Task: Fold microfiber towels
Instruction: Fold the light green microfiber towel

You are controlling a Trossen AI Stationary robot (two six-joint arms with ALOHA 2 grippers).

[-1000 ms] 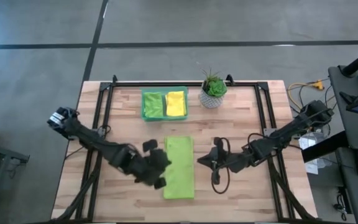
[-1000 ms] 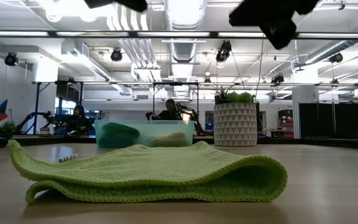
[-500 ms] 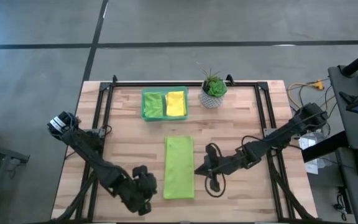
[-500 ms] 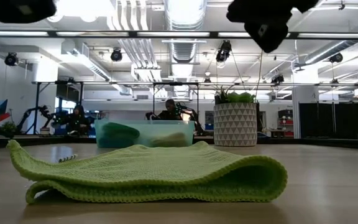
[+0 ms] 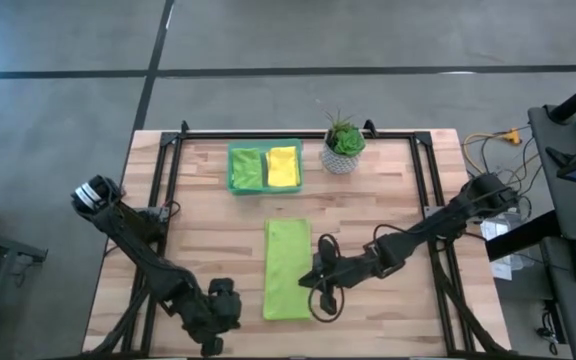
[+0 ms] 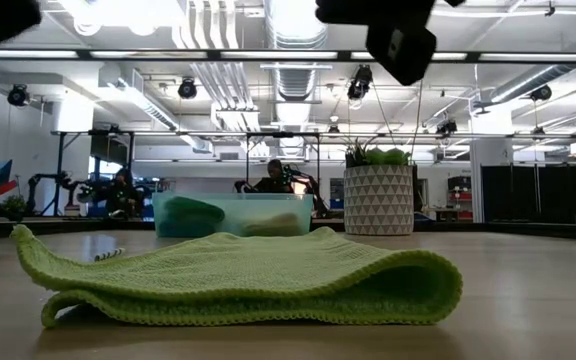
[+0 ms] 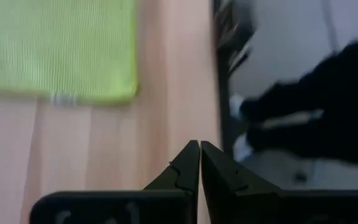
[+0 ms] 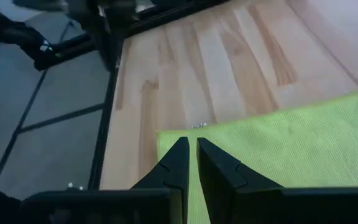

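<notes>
Now: your lime green folded microfiber towel lies flat mid-table on the wooden table. Right gripper hovers at its near-right edge, fingers nearly touching, nothing held. Left gripper at table's near edge, fingers closed, empty.

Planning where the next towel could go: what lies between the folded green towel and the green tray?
Bare wood only. The high view shows nothing on the table between the folded lime towel and the tray.
</notes>
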